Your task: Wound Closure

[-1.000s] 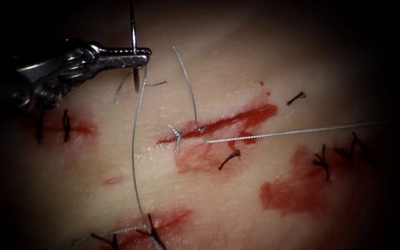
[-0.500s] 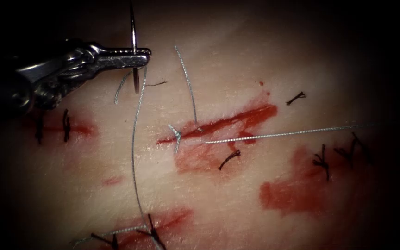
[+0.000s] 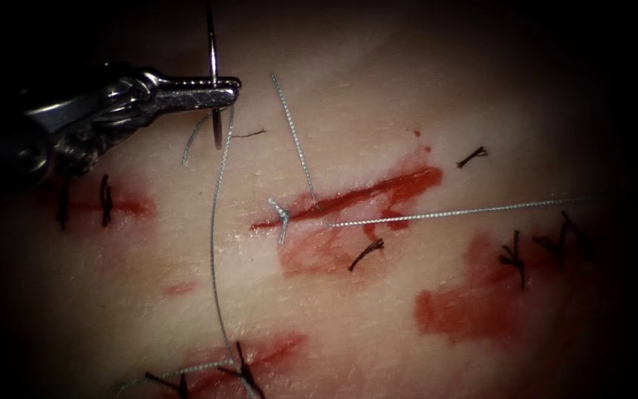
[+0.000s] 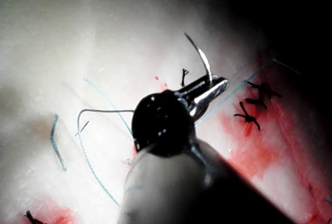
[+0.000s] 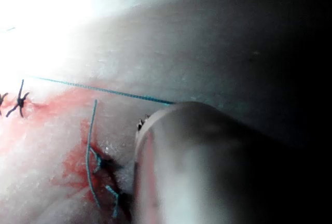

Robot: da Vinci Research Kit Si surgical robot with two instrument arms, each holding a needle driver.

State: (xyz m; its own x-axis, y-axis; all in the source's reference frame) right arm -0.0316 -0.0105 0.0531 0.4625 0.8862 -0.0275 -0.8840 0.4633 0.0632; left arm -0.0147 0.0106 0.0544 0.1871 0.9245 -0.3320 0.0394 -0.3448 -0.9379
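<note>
My left tool is at the upper left, left of the cut, with its jaws shut on the curved needle near mid-curve. The needle stands upright and is free of the tissue. Its thread hangs down from the needle in a long arc toward the lower stitches. A knot sits at the cut's left end, with a short tail rising from it. Another strand runs taut from the cut out to the right. The left wrist view shows the needle in the jaws. The right tool's shaft hides its own tip; the strand passes behind it.
Dark finished stitches sit at the left, right and bottom of the tissue. Loose cut ends of thread lie near the cut. Red fluid stains the tissue below and right of the cut.
The tail above the knot has swung slightly to the left and straightened. The left tool and the needle have stayed still.
</note>
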